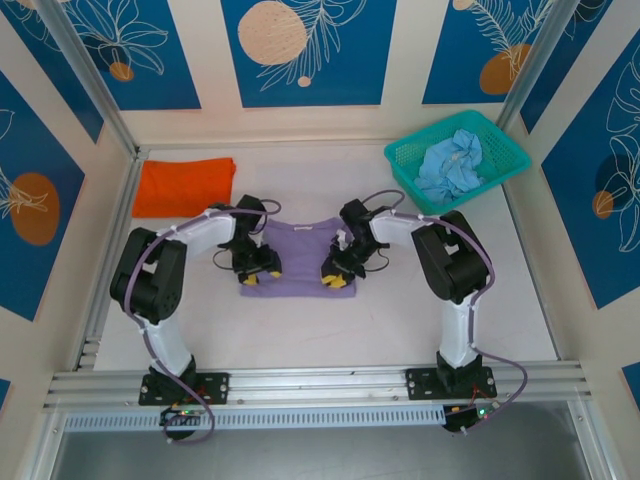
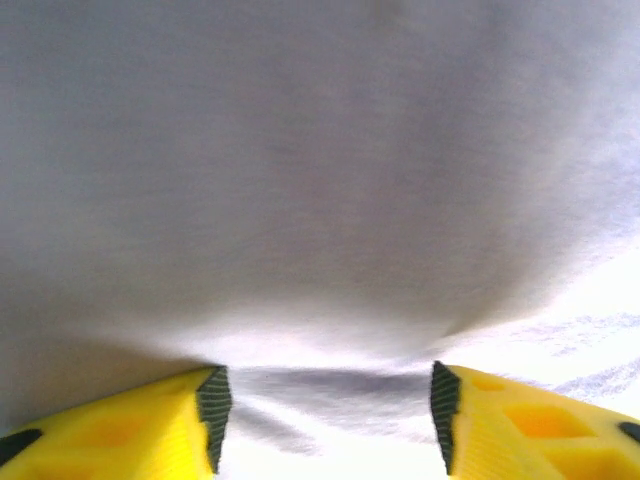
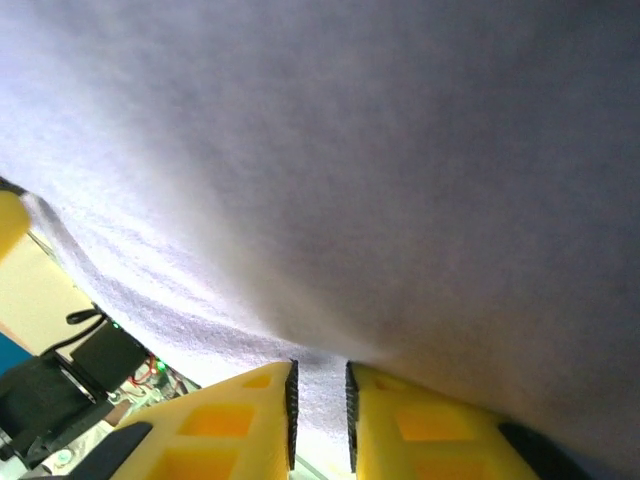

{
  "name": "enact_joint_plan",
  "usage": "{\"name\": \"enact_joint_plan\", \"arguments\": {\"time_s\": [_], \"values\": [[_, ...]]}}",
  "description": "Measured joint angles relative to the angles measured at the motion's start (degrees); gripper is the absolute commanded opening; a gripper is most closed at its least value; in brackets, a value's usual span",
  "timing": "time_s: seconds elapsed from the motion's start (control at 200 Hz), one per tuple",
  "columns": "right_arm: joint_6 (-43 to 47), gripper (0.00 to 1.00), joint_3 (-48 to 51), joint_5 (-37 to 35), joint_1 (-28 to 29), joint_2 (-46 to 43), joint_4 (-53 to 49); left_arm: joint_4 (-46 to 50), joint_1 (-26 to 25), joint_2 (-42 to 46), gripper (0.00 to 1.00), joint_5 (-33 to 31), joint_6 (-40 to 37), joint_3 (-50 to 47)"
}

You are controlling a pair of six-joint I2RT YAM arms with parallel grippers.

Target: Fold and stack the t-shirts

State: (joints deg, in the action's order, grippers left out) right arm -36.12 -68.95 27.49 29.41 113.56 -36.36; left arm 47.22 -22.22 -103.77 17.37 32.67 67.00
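- Three t-shirts on view from the top camera: the lavender t-shirt [image 1: 300, 255] lies spread at mid-table, between my two arms.
- The orange t-shirt [image 1: 185, 187] sits folded at the far left of the table [image 1: 400, 320], well apart from the lavender one.
- The pale blue t-shirt [image 1: 452, 165] is crumpled inside the teal basket [image 1: 405, 162] at the far right corner.
- From the same camera, the left tool [image 1: 258, 273] is down on the near left edge of the lavender t-shirt, and the right tool [image 1: 337, 280] is down on its near right edge. I cannot judge either tool's jaws from here.
- Left wrist camera: the left tool [image 2: 325, 430] has its yellow fingers [image 2: 140, 435] standing wide apart, dark pads facing each other.
- The lavender t-shirt [image 2: 320, 180] hangs close over the lens. A slack fold of it lies in the gap between the pads but is not pinched, so I record this tool as open.
- Right wrist camera: the right tool [image 3: 319, 420] has its fingers [image 3: 230, 430] drawn nearly together.
- A thin edge of the lavender t-shirt [image 3: 350, 170] runs down into the narrow slot between the pads, so I record this tool as slightly open.
- In that view, the rest of the cloth rises from the slot and drapes across the frame, pale and slightly creased at the left.
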Motion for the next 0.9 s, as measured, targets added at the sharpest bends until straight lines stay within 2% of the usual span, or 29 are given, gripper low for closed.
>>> {"name": "enact_joint_plan", "arguments": {"time_s": [0.07, 0.145, 0.185, 0.235, 0.275, 0.375, 0.505, 0.625, 0.765, 0.9], "values": [[0.04, 0.33, 1.11, -0.09, -0.02, -1.33, 0.2, 2.4, 1.62, 0.26, 0.7, -0.46, -0.04, 2.12], [-0.04, 0.36, 1.42, 0.0, -0.07, -2.21, 0.22, 4.33, 3.45, 0.04, 0.69, -0.81, -0.31, 6.93], [-0.11, 0.37, 1.4, 0.15, -0.09, -2.62, 0.48, 5.07, 4.17, -0.48, 0.61, -0.94, -0.55, 10.84], [-0.22, 0.39, 1.38, 0.61, -0.2, -3.19, 0.94, 5.25, 4.61, -1.81, 0.44, -0.85, -1.62, 16.37], [-0.5, 0.4, 1.27, 1.31, -0.42, -3.67, 1.4, 5.09, 4.87, -3.28, 0.34, -0.76, -2.58, 20.68], [-2.23, 0.36, 0.61, 3.17, -1.66, -4.37, 3.32, 4.39, 5.01, -8.22, 0.21, -0.26, -4.55, 29.07], [-4.22, 0.26, -3.1, 3.45, -4.42, -3.37, 3.98, 4.07, 4.96, -15.3, 0.17, -0.09, -5.46, 33.31], [-5.22, 0.24, -10.25, 2.45, -7.19, 0.74, 3.61, 4.66, 4.98, -20.52, 0.15, -2.51, -6.27, 33.79], [-5.88, 0.2, -17.77, 0.5, -9.94, 6.88, 1.18, 4.79, 5.79, -22.45, 0.14, -5.53, -6.54, 33.73], [-6.1, 0.21, -21.33, -1.9, -12.04, 12.15, -1.27, 4.13, 7.91, -22.47, 0.13, -6.86, -6.69, 33.22]]}}
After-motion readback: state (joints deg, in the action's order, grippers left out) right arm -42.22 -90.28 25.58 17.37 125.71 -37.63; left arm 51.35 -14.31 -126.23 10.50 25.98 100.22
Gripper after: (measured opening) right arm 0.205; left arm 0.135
